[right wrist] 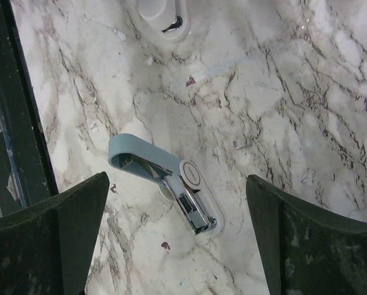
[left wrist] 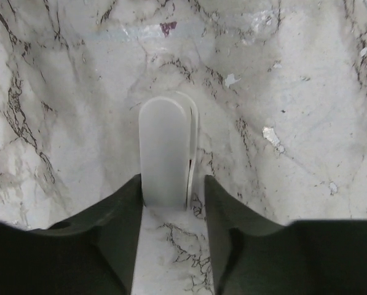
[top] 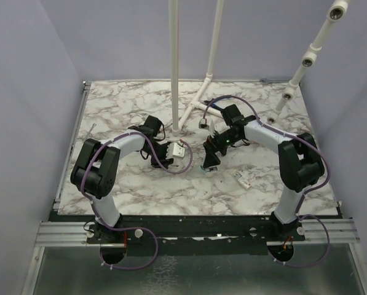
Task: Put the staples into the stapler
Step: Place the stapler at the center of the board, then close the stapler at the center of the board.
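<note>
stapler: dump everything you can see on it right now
The stapler is small and lies open on the marble table. Its pale blue-green plastic cover is swung back from a white rounded base, baring the silvery metal magazine. Staples inside: cannot tell. It sits diagonally in the right wrist view between the wide-open fingers of the right pincer, gaps on both sides; only the table visibly touches it.

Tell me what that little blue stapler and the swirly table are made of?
The stapler: its pale blue-green shell looks like smooth, matte plastic, evenly coloured with soft rounded edges. Its inner rail looks like bright metal, silvery with sharp glints. The table looks like white marble with dark veins and a slight sheen, though it may only be a printed marble pattern.
</note>
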{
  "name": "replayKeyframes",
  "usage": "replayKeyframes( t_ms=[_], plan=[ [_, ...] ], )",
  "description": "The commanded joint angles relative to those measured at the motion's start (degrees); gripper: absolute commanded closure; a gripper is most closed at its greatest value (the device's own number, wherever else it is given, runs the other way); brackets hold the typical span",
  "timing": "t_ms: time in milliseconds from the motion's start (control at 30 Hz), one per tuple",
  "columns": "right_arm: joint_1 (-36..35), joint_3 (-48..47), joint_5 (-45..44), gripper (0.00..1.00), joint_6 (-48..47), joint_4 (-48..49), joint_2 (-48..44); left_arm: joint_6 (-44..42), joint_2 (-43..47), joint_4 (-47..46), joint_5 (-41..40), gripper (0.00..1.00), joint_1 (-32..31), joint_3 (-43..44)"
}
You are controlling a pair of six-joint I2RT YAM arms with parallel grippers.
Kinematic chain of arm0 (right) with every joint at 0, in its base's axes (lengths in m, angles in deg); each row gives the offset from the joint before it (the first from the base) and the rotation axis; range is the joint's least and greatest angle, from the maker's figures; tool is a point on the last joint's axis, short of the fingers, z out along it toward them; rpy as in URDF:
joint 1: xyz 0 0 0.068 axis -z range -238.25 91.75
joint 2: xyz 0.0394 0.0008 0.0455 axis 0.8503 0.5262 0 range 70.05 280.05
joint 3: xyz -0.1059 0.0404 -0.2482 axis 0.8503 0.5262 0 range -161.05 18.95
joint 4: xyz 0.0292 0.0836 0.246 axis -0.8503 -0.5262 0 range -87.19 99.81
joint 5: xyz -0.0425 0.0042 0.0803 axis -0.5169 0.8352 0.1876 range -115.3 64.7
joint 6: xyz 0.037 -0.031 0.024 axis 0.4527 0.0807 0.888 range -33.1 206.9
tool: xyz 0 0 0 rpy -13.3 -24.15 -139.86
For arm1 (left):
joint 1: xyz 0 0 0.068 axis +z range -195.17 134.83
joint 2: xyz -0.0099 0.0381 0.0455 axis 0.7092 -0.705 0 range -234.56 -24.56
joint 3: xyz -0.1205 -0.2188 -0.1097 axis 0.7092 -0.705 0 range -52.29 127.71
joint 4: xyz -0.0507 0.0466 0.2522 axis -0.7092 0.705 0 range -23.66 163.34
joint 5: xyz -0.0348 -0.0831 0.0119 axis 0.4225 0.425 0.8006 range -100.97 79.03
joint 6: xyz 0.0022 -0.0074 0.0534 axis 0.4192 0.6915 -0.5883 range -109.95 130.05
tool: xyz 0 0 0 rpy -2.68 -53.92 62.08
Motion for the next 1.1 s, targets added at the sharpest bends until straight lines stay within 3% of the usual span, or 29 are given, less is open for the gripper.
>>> replayKeyframes(
  t_ms=[0, 67, 133, 167, 200, 433, 667, 833, 1067],
  plan=[
    [0.32, 1.63, -3.08, 0.04, -1.34, 2.4, -2.75, 0.29, -0.84, 0.91, -3.76, 0.47, 0.23, 0.25],
    [0.32, 2.08, -2.83, 0.04, -2.54, 1.64, -2.91, 0.31, 0.01, 0.67, -4.35, 0.39, 0.22, -0.42],
    [0.32, 2.87, -3.09, 0.04, -4.74, 1.04, -3.79, 0.49, 1.27, 0.24, -4.66, 0.21, 0.22, -1.05],
    [0.32, 3.51, -3.46, 0.04, -5.96, 1.01, -4.39, 0.85, 1.98, -0.07, -4.79, 0.05, 0.3, -1.25],
    [0.31, 4.15, -3.92, 0.04, -7.4, 1.02, -5.07, 1.35, 2.88, -0.45, -4.71, 0.02, 0.42, -1.39],
    [-0.04, 9.03, -9.3, 0.04, -16.97, 1.48, -7.37, 10.73, 8.9, -5.7, 1.15, 0.01, 0.49, -1.24],
    [-1.79, 11.96, -14.8, 0.09, -20.48, 5.3, -7.01, 15.93, 10.88, -12.64, 15.36, 0.02, -0.74, -3.72],
    [-1.79, 12.81, -14.85, 0.13, -19.88, 5.76, -6.54, 14.27, 8.06, -13.76, 16.92, 0.11, -6.77, -3.03],
    [-1.84, 12.78, -17.89, 0.23, -18.08, 6.54, -4.57, 23.11, 4.98, -26.1, 13.13, 0.34, -12.19, -4.88]
  ],
)
